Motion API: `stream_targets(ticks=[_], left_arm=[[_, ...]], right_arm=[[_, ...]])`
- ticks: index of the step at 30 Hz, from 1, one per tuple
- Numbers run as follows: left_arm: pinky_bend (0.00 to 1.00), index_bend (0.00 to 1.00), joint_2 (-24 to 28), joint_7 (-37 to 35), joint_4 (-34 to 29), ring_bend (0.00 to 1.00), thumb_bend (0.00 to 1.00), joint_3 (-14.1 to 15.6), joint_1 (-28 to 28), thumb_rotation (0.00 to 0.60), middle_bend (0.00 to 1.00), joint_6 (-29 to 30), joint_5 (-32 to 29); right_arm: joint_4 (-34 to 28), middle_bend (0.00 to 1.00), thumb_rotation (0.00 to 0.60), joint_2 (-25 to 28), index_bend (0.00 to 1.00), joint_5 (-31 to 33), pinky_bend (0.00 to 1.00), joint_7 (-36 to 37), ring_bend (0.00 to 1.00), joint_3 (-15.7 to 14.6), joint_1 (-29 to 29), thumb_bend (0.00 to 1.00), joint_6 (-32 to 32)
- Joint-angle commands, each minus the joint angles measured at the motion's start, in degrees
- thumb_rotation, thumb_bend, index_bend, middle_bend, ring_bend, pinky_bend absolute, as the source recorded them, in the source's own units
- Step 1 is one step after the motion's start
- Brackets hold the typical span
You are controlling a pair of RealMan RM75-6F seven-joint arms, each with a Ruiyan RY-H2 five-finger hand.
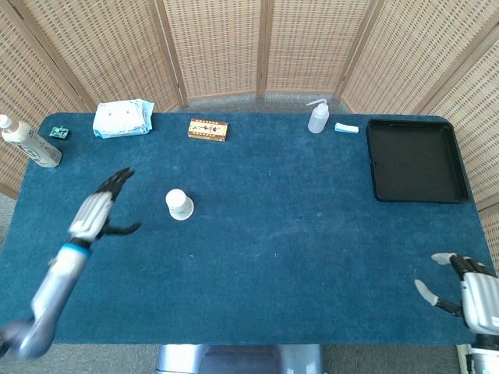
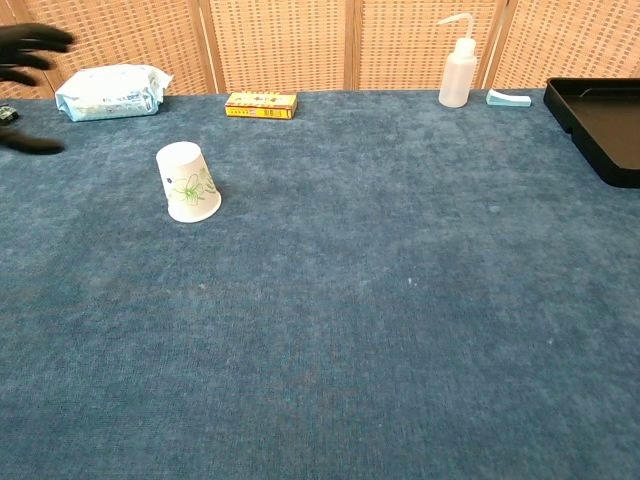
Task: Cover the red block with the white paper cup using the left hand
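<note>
closest to the camera side, the right robot hand (image 1: 460, 292) is at the near right corner of the counter (image 1: 296, 257), fingers spread with nothing in them, moving slowly. over on the near left, the left robot hand (image 1: 100, 206) is up off the blue cloth, fingers fanned wide and holding nothing, a bit blurry in both views, and well apart from the cup. a bit further in, the white paper cup (image 2: 187, 181) stands upside down on the counter, mouth down, little green flower print on its side. the red block isn't visible anywhere, so my guess is it's under the cup, meaning the covering looks done and all that's left is pulling the arm clear. can't confirm the block is fully inside though, since nothing shows through. further back there's a black tray (image 1: 415, 160) on the right, then along the far edge a squeeze bottle (image 2: 457, 63), a small yellow box (image 2: 260, 104) and a pack of wipes (image 2: 108, 90).
</note>
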Motion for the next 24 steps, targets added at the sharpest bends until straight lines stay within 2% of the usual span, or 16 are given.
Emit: stream_targets(ticks=[1, 6, 11, 17, 24], left_arm=[[0.06, 0.00, 8.7, 5.4, -10.3, 0.00, 0.23, 7.4, 9.1, 0.536, 0.00, 9.4, 4.7], [0.06, 0.00, 11.0, 6.3, -11.8, 0.00, 0.23, 12.0, 15.3, 0.540, 0.01, 15.8, 9.6], [0.06, 0.01, 12.2, 5.9, -12.2, 0.00, 0.23, 14.5, 19.5, 0.537, 0.02, 20.5, 13.0], [0.06, 0.01, 12.6, 6.1, -11.5, 0.00, 0.23, 14.4, 21.1, 0.536, 0.02, 22.7, 15.0], [0.06, 0.01, 9.5, 15.1, -9.5, 0.00, 0.23, 12.7, 21.7, 0.541, 0.03, 25.4, 17.0]], right_arm=[[0.4, 0.38, 0.131, -1.7, 0.34, -1.2, 0.34, -2.2, 0.35, 0.3, 1.7, 0.27, -1.2], [-0.1, 0.38, 0.140, -2.7, 0.35, -2.9, 0.34, -4.9, 0.35, 0.1, 3.1, 0.27, -2.1], [-1.2, 0.38, 0.144, -2.9, 0.36, -4.3, 0.34, -6.2, 0.36, -0.4, 3.3, 0.27, -1.6], [-1.7, 0.38, 0.144, -2.5, 0.36, -5.0, 0.34, -6.8, 0.36, -0.8, 3.1, 0.28, -0.8], [-1.6, 0.38, 0.145, -2.3, 0.36, -4.8, 0.34, -6.2, 0.36, -1.1, 2.4, 0.27, 0.1]])
